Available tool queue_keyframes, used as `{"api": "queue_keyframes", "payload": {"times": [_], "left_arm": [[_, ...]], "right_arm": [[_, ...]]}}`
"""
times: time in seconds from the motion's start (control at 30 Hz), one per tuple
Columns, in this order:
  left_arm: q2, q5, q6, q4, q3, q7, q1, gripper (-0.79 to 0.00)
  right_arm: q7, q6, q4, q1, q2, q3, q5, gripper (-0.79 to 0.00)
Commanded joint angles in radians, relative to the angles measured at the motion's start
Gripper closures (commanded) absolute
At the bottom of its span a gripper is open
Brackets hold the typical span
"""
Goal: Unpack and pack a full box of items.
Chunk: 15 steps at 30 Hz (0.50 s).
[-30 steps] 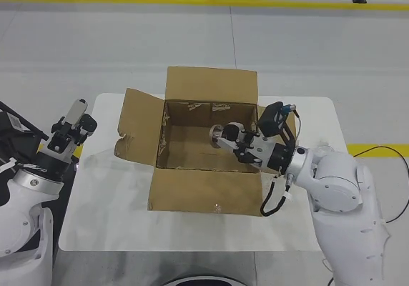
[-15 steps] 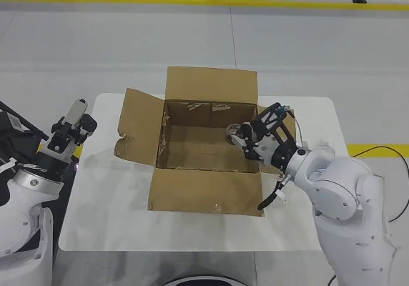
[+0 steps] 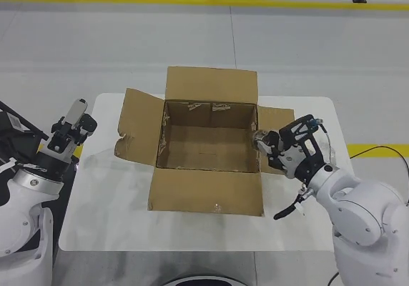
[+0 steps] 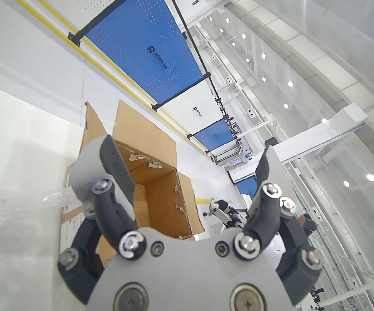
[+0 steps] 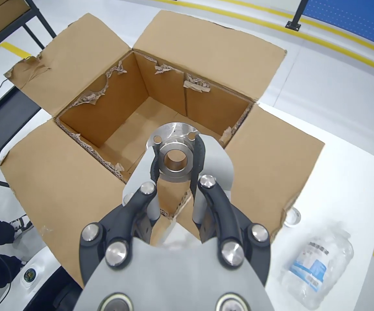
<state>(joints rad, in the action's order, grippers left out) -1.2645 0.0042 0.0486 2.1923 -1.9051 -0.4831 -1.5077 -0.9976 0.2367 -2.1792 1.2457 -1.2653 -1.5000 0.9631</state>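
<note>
One metal flange (image 5: pixel 173 134) clamped in right gripper (image 5: pixel 177 157) | left gripper (image 4: pixel 188 156) spread apart | bottle (image 5: pixel 316 260) label unreadable

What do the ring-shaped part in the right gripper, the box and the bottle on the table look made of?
The flanged ring in the right gripper looks like metal, probably steel: bright silvery machined faces with reflections. The box is brown corrugated cardboard, matte, with fluted edges showing at the rim. The bottle is likely clear plastic: see-through, glossy, slightly crinkled.
</note>
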Motion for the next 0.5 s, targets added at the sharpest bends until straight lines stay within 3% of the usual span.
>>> {"api": "queue_keyframes", "payload": {"times": [0.0, 0.47], "left_arm": [[0.000, 0.000, 0.000, 0.000, 0.000, 0.000, 0.000, -0.785], [0.000, 0.000, 0.000, 0.000, 0.000, 0.000, 0.000, -0.785]], "right_arm": [[0.001, -0.010, -0.024, 0.041, 0.004, -0.036, 0.001, 0.000], [0.025, -0.126, -0.108, 0.353, 0.021, -0.253, 0.044, 0.000]]}}
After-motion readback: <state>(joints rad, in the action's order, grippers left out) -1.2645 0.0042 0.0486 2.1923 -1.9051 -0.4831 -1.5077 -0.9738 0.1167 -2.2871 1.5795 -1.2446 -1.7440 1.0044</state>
